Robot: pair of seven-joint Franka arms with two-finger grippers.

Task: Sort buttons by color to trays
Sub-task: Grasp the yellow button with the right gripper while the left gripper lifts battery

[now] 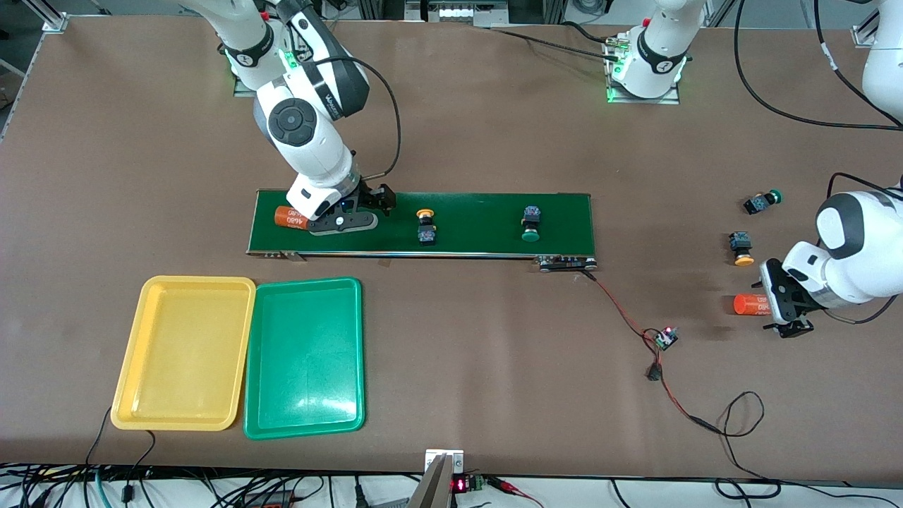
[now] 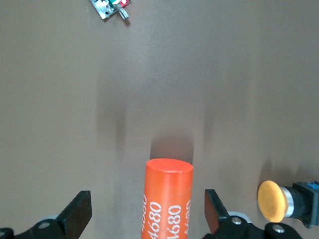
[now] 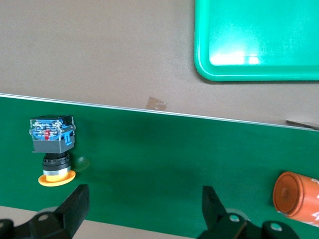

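Orange cyl (image 1: 749, 304) btwn open left gripper (image 1: 784, 305) fingers — on table.

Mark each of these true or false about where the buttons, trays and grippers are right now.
1. Both trays hold no buttons. True: the yellow tray and the green tray show only bare floors.
2. Two buttons lie on the conveyor belt. True: a yellow-capped button and a green-capped button.
3. The left gripper is shut on an orange cylinder. False: its fingers are open on either side of the orange cylinder, apart from it.
4. The right gripper holds the yellow-capped button. False: it is open over the belt, holding nothing.
5. The trays sit apart at the table's two ends. False: they lie side by side at the right arm's end.
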